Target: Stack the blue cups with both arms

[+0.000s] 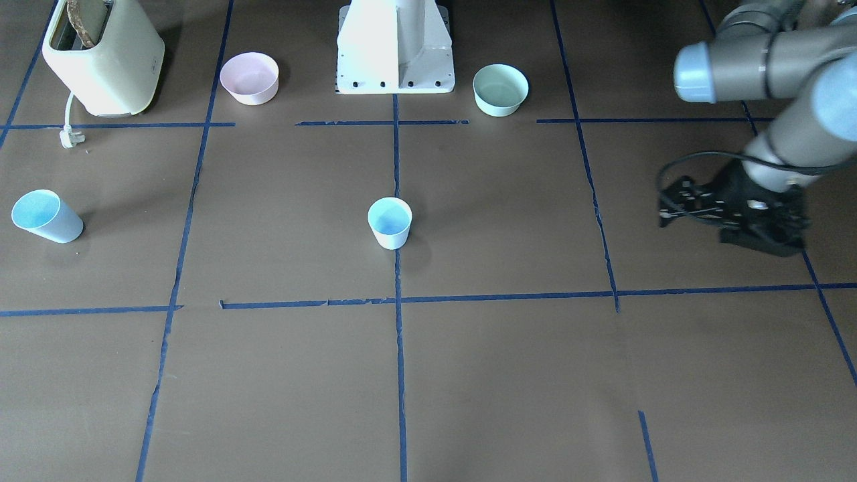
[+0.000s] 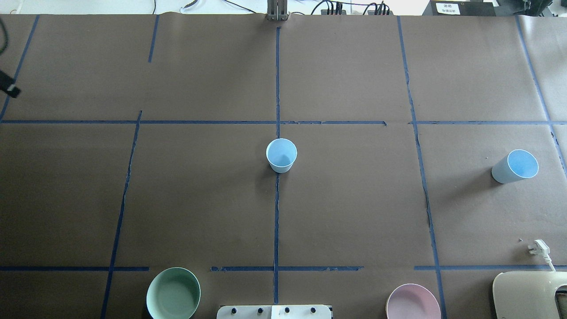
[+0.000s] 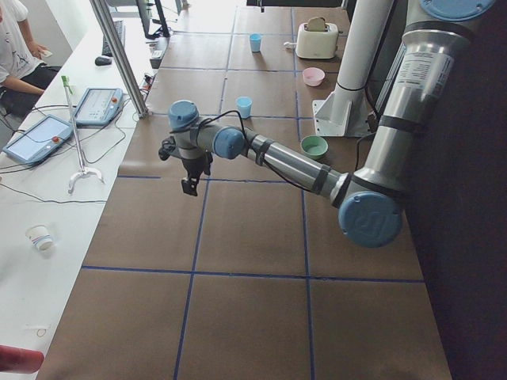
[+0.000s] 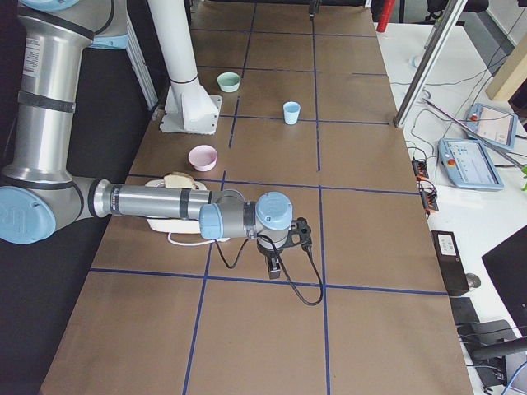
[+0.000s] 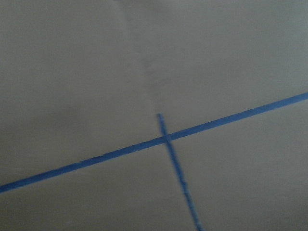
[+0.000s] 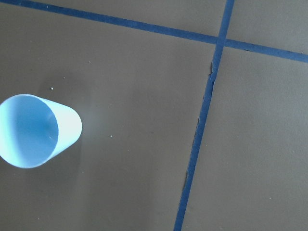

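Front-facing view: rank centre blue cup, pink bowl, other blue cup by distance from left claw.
From the left claw:
1. Centre blue cup, mid-table.
2. Pink bowl, back row, robot's right.
3. Other blue cup, far edge, robot's right.

Grey metallic arms [image 3: 293,162], light-blue joint caps [image 3: 368,219]
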`<action>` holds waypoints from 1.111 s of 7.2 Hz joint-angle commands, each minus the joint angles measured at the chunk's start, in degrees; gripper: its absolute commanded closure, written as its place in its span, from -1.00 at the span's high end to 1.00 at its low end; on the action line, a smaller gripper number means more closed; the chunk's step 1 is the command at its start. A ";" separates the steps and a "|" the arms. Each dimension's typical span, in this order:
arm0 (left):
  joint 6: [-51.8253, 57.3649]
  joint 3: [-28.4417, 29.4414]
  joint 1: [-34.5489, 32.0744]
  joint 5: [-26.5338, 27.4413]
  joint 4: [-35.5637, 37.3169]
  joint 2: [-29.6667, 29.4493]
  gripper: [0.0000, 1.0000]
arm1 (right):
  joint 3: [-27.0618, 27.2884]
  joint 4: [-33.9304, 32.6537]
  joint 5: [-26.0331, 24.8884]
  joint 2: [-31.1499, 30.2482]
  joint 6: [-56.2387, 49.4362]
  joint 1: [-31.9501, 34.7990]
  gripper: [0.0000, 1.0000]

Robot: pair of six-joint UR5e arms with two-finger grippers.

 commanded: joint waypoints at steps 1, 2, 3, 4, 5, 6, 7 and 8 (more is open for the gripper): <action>10.83 2.06 -11.45 -5.03 -1.07 11.58 1.00 | 5.94 0.09 -0.17 0.13 13.23 -3.46 1.00; 10.40 1.71 -11.83 -10.12 -3.17 14.07 1.00 | 6.93 1.04 -0.69 -0.13 17.92 -5.58 1.00; 10.40 1.97 -11.83 -10.17 -3.71 14.18 1.00 | 5.55 5.84 -2.09 -0.65 20.41 -6.38 1.00; 10.40 1.71 -11.83 -10.17 -3.80 14.88 1.00 | 4.67 11.46 -2.80 -0.66 26.87 -8.39 1.00; 10.40 1.45 -12.01 -10.35 -3.80 14.88 1.00 | 2.40 17.69 -4.98 -0.48 31.55 -10.50 1.00; 10.31 1.01 -12.10 -10.35 -3.80 14.88 1.00 | -1.19 23.15 -6.05 0.04 34.73 -12.95 1.00; 10.31 1.01 -12.19 -10.43 -3.80 14.97 1.00 | -2.88 27.38 -7.89 0.31 38.41 -15.85 1.00; 10.40 1.09 -12.19 -10.35 -3.80 14.97 1.00 | -2.99 27.07 -8.69 2.75 40.89 -17.27 1.00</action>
